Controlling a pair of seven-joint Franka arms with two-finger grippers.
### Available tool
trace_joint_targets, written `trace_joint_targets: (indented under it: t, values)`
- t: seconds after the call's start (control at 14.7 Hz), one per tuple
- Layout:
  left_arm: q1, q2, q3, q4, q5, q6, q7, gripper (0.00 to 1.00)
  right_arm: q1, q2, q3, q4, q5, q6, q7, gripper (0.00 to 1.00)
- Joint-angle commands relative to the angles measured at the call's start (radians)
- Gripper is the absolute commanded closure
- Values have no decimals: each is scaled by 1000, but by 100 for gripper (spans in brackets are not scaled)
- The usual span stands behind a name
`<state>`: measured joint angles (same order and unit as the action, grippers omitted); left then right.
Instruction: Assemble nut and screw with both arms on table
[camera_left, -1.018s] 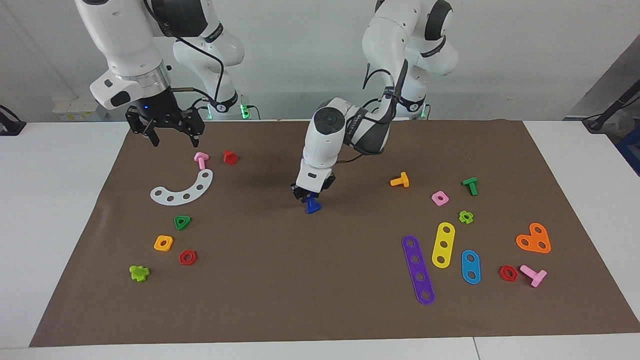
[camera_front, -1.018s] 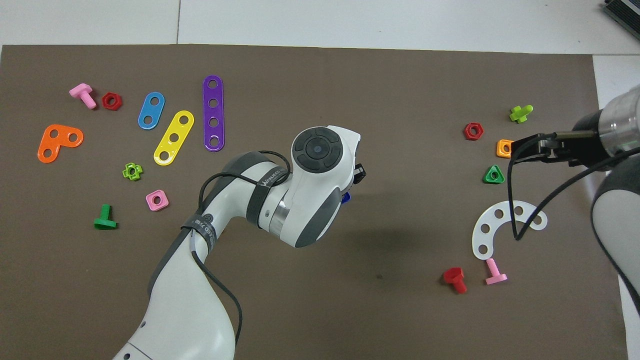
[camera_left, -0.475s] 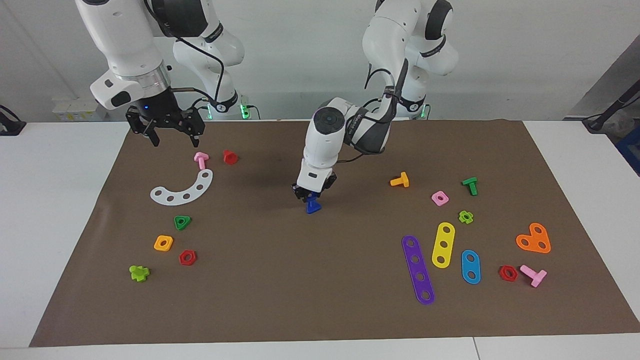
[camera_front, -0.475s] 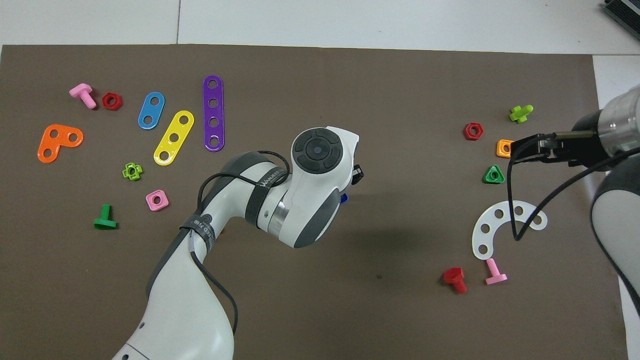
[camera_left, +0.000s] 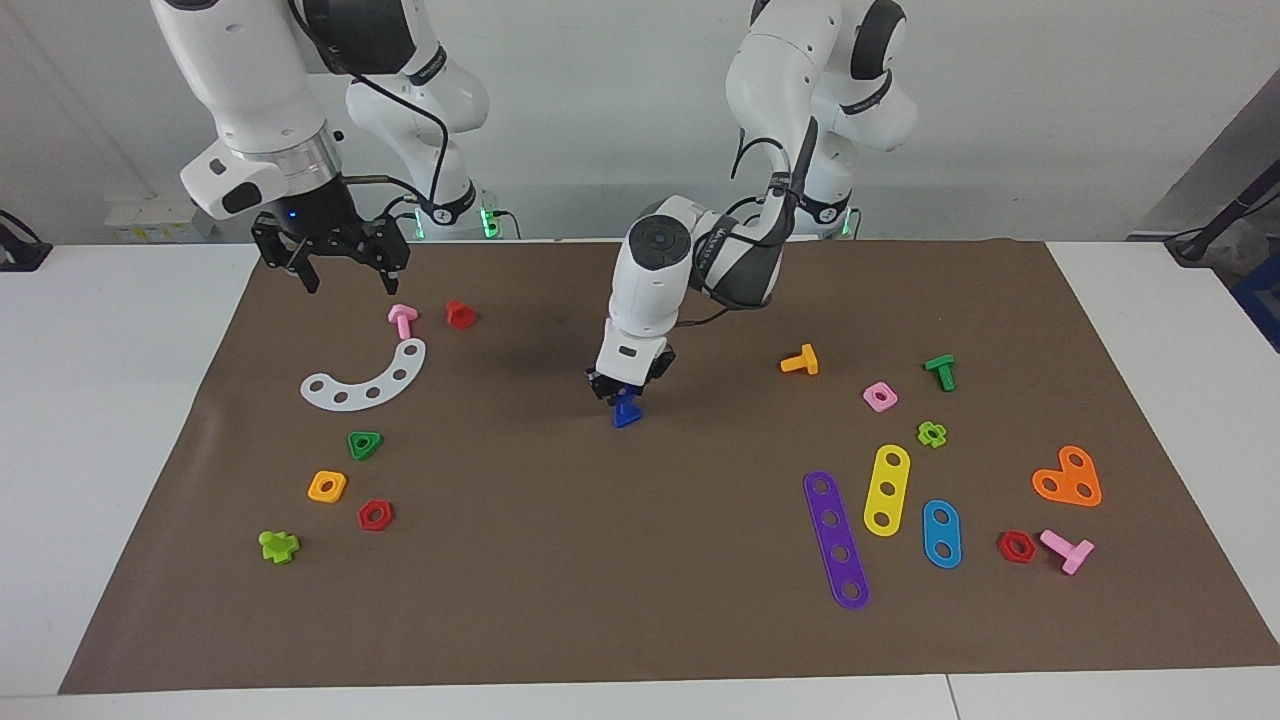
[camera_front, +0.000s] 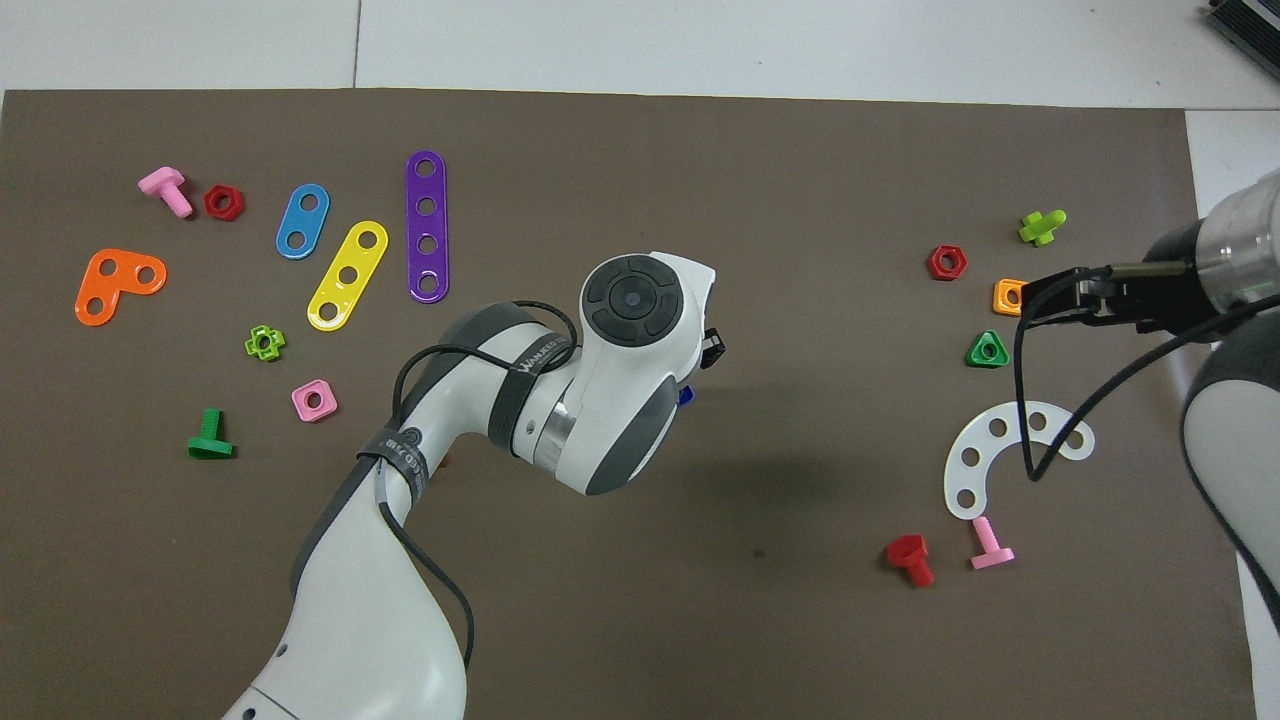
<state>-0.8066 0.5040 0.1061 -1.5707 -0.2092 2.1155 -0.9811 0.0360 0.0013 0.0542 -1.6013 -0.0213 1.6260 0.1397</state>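
Right gripper (camera_left: 345, 277) hangs with fingers spread and empty over the mat's (camera_left: 560, 560) edge at about 10 o'clock, above the pink bolt (camera_left: 402, 319); that arm waits. Mat centre: left gripper (camera_left: 622, 392) points down, clenched on the screw (camera_left: 626, 411), shaft up between the fingertips, triangular head lowest, just over the mat. Nut: cannot be made out. Orange bolt (camera_left: 800, 360) lies at 3 o'clock of the screw.

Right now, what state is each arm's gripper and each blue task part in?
left gripper: shut on the screw, over the middle of the mat.
screw: held head-down, at or just above the mat.
right gripper: open, empty, waiting above the mat's edge near the pink bolt.
nut: not visible in either view.
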Motion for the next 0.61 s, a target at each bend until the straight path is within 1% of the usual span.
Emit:
trace_joint_targets:
  t: [0.0,0.41,0.54]
  values:
    - [-3,-15,10,-72,30,21,-13,100,-5,-21,3,-29,11,17,-11,0]
    - [1,-22,14,-121,34,86,-13,100,-5,-21,3,-29,11,18,-9,0]
    - [1,-24,15,-137,34,104,-13,100,-5,-21,3,-34,11,35,-11,0]
